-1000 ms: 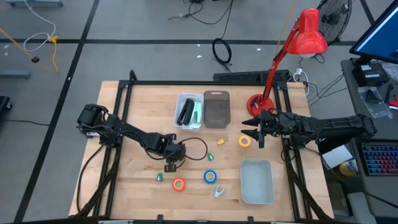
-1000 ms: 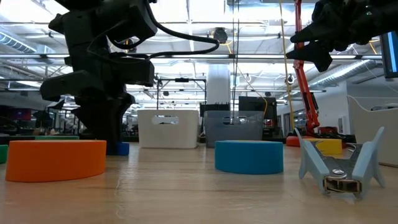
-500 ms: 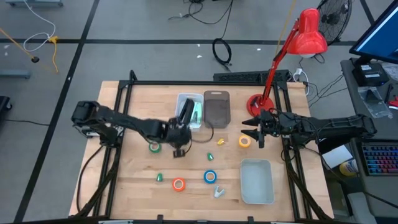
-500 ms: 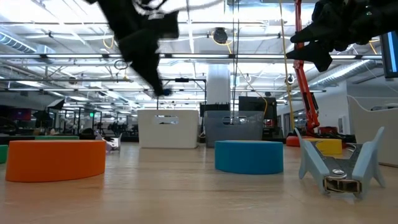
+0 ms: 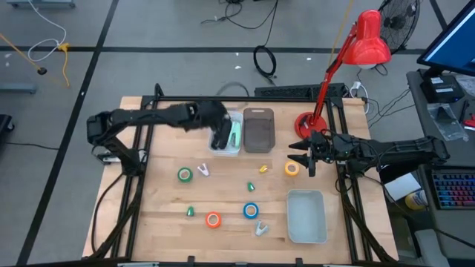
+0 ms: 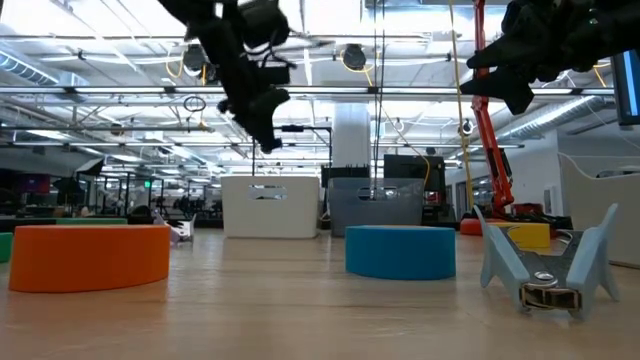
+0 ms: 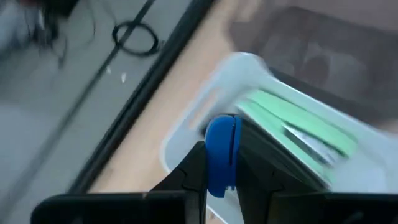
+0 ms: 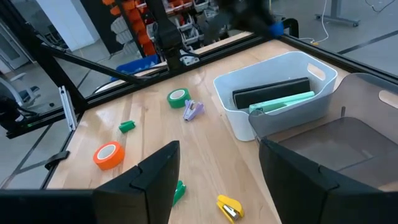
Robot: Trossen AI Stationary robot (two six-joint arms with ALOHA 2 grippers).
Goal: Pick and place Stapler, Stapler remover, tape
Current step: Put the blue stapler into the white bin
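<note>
A small blue item [image 7: 221,154] (seemingly a stapler) is being held in the left jaws [image 5: 220,138], now carried from the bench [image 5: 148,215] to above the white bin [image 5: 239,148], so release looks imminent, while the right jaws [image 5: 300,159] are waiting wide beside the yellow tape [image 5: 292,169].

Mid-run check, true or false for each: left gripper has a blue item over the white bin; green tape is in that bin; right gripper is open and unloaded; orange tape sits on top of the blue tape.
1. The left gripper is shut on a small blue item above the white bin. True.
2. The green tape is in the white bin. False: it lies on the table, beside a purple staple remover.
3. The right gripper is open and holds nothing. True.
4. The orange tape sits on the blue tape. False: they lie apart on the table.
</note>
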